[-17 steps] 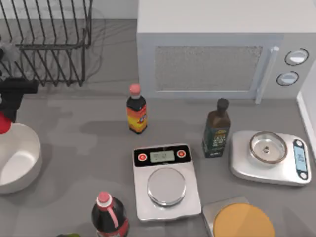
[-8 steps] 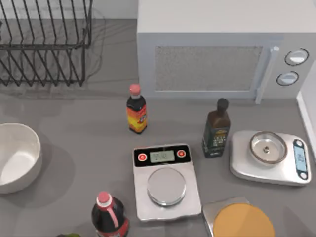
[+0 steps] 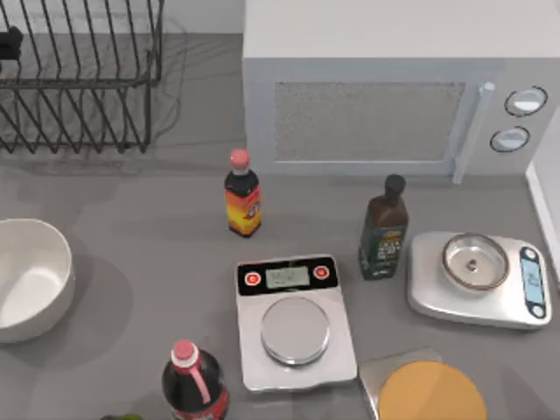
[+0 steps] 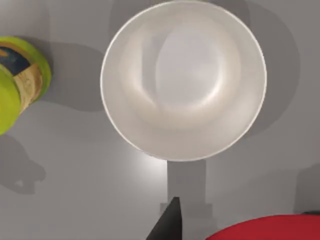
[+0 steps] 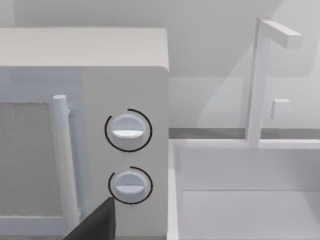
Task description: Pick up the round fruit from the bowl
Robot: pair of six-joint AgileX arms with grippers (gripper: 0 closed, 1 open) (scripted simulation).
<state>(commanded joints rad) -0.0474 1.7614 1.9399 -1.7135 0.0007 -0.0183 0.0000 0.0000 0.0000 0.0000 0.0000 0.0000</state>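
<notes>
Fingers (image 4: 167,225) of the left arm hang above the counter (image 4: 75,165), pinching the round fruit (image 4: 270,229) clear of the white bowl (image 4: 183,80). Right fingers (image 5: 97,222) face the microwave (image 5: 85,65); whether they are spread, I cannot tell.

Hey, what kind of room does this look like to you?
Most likely a kitchen counter, rendered in simulation: a microwave, a dish rack, a sink beside the microwave, plus kitchen scales and sauce bottles.

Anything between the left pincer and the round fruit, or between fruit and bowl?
Nothing visible. The round fruit is at the left pincer, above the empty bowl. The right pincer idles by the microwave.
</notes>
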